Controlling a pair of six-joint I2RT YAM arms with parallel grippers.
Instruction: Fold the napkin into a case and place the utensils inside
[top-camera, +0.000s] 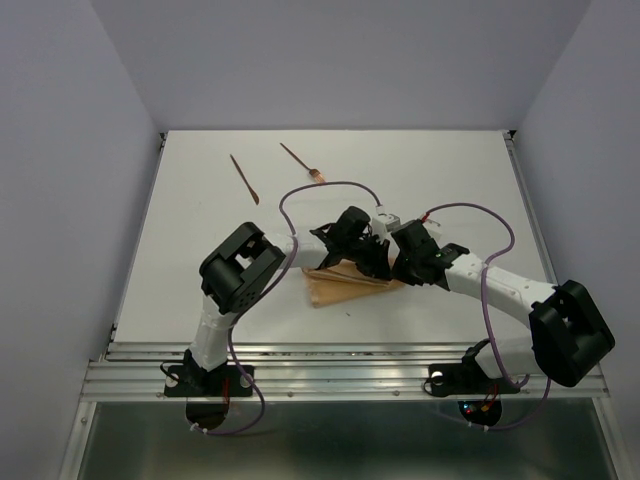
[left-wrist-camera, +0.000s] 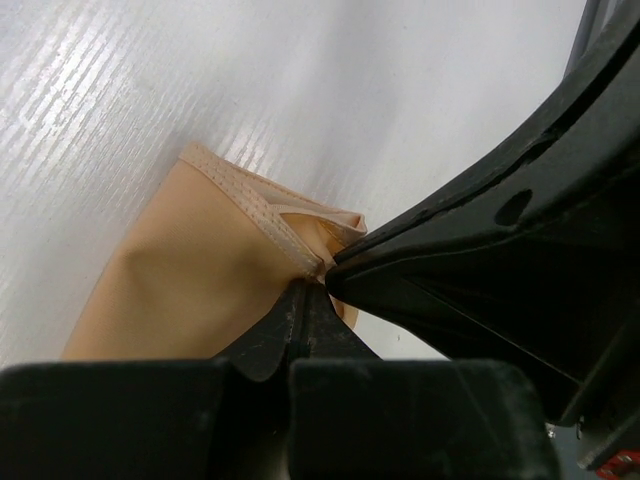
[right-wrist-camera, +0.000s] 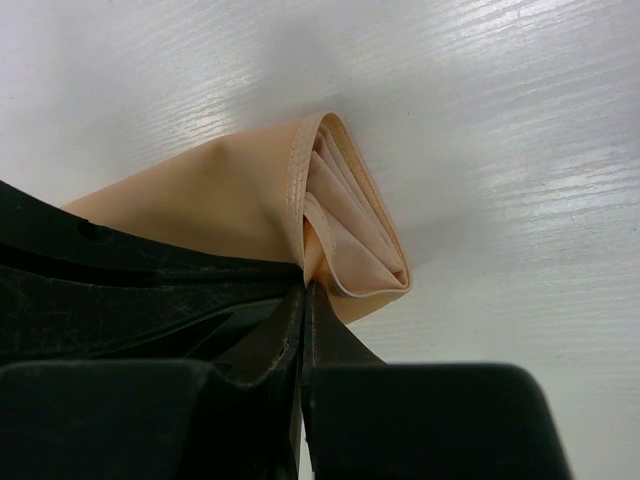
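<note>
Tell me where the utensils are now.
Top view: the utensils lie on the table's far part, left of centre, slightly apart, well beyond the napkin.

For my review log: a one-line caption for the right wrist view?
Right hand shut on the stitched edge of the folded tan napkin, layers fanning open against the white table.

A white bench (top-camera: 450, 180) with a faint streaked grain carries everything. Pale lavender walls (top-camera: 60, 150) rise along its far and side edges. A ribbed metal rail (top-camera: 340, 372) runs along its near edge.
</note>
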